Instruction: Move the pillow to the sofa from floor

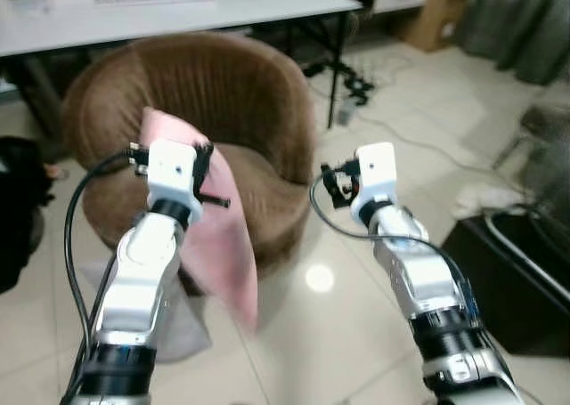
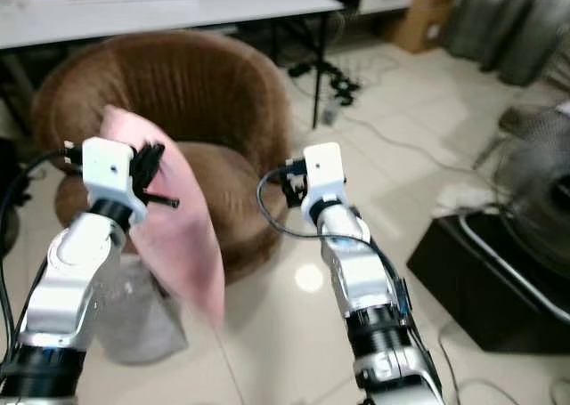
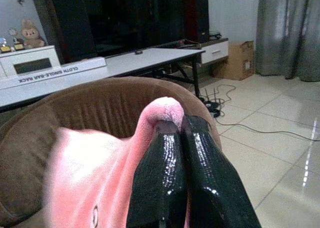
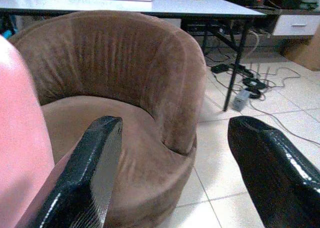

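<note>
Two silver arms reach forward over a glossy tiled floor (image 1: 294,352). At far left, a dark object (image 1: 20,209) sits at the frame edge (too blurred to identify). Ahead of the left arm stands a round brown sofa (image 1: 223,93), a tub-shaped seat with a high curved back. Behind it runs a long white table (image 1: 223,4) on black legs. Right of the sofa, black cables (image 1: 356,89) trail across the tiles, and a cardboard box (image 1: 441,13) stands near grey curtains (image 1: 525,22). At far right lies a black case (image 1: 525,280) with a white cloth (image 1: 485,200) just beside it.

The left gripper (image 3: 177,133) is raised in front of the sofa's left side, fingers pressed tightly together and pinching a fold of the pink pillow (image 1: 223,236). The pillow hangs limp from that grip, clear of the floor, its lower edge dangling before the sofa's front wall (whether fabric touches the seat cannot be determined).

The right gripper (image 4: 175,158) hovers to the right of the pillow, level with the sofa's right edge. Its fingers (image 4: 90,173) are spread wide apart and hold nothing; the pillow's pink edge lies just beside one finger.
</note>
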{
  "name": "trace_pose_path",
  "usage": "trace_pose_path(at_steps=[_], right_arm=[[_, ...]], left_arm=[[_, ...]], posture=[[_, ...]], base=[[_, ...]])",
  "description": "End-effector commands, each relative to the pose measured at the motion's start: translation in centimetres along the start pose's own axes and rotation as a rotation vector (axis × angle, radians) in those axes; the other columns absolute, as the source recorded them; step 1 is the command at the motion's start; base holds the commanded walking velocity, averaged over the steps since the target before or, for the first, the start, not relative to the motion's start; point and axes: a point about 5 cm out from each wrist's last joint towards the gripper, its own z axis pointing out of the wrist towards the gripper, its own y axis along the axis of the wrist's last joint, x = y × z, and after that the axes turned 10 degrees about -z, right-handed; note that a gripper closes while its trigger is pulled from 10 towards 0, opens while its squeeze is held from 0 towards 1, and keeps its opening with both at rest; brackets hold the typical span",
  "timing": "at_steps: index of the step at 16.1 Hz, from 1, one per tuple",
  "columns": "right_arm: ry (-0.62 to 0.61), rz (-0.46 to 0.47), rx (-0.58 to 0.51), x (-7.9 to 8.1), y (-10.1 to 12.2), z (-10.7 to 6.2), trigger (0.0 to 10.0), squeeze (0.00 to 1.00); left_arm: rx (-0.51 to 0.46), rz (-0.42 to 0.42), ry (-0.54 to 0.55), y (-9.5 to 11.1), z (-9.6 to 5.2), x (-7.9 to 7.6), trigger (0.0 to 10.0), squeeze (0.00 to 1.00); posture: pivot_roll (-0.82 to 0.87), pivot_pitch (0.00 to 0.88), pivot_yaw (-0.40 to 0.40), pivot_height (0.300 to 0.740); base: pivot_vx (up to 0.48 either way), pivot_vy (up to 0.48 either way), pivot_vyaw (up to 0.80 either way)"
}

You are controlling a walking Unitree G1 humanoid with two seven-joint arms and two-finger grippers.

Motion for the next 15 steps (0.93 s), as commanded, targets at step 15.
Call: trace_pose_path(at_steps=[15], right_arm=[[-0.043, 0.006, 0.007, -0.95, -0.4, -0.53, 10.0, 0.0]], left_arm=[[-0.046, 0.017, -0.054, 0.97, 0.32, -1.21, 10.0, 0.0]], posture=[[0.13, 0.0, 0.017, 0.74]], base=[[0.449, 0.0, 0.05]])
